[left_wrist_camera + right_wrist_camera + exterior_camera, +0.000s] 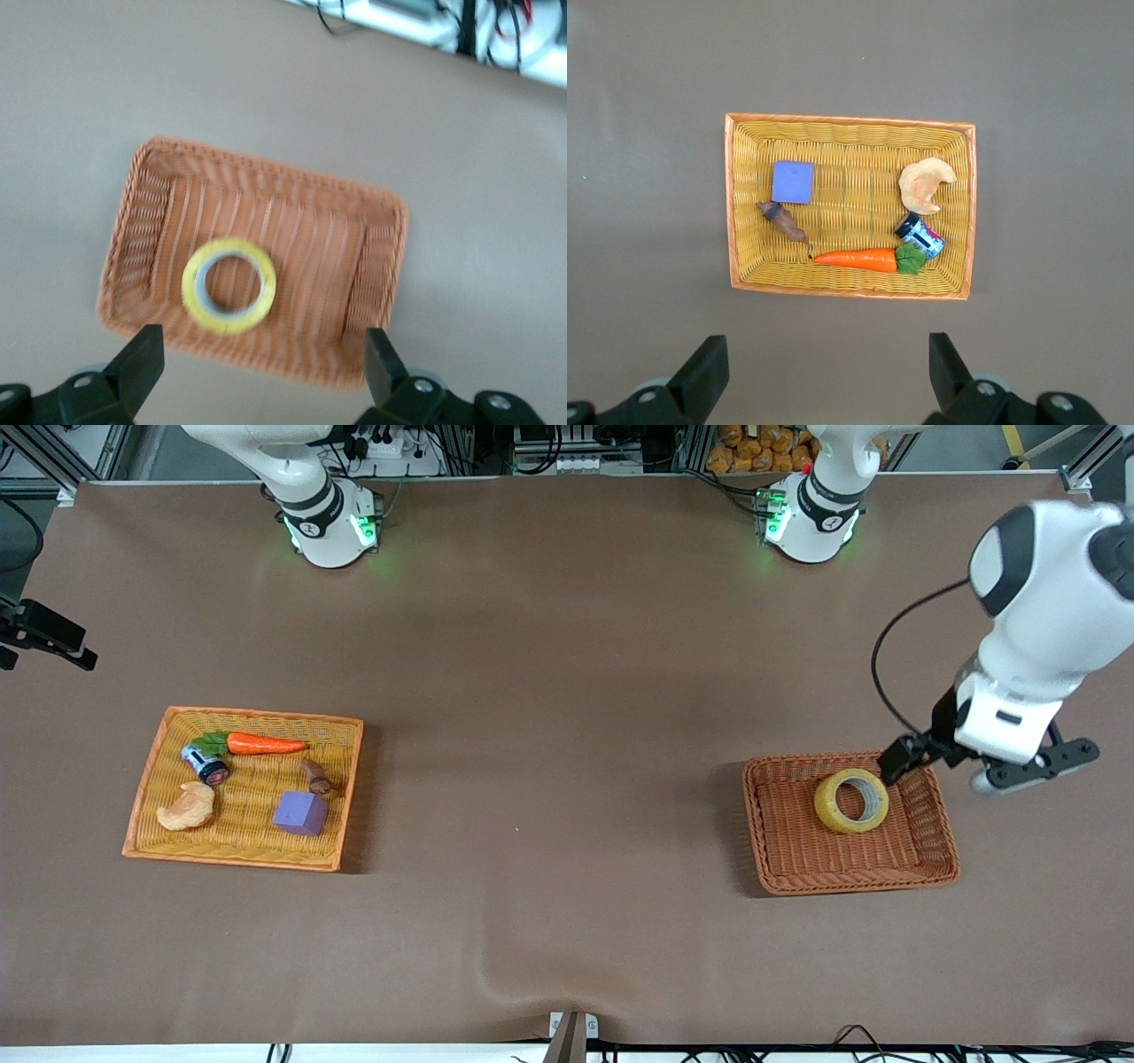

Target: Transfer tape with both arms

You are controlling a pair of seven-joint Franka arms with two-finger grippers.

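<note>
The tape, a yellowish ring with a grey core, lies in a brown wicker basket toward the left arm's end of the table. My left gripper hangs open and empty above the basket's edge nearest the robots' bases. In the left wrist view the tape and basket lie ahead of the left gripper, whose jaws stand wide apart. My right gripper is partly in the front view, at its left edge. It is open and empty, high over the table beside the yellow tray.
The yellow tray, toward the right arm's end, holds a carrot, a purple cube, a croissant toy, a small can and a brown piece. Brown cloth covers the table.
</note>
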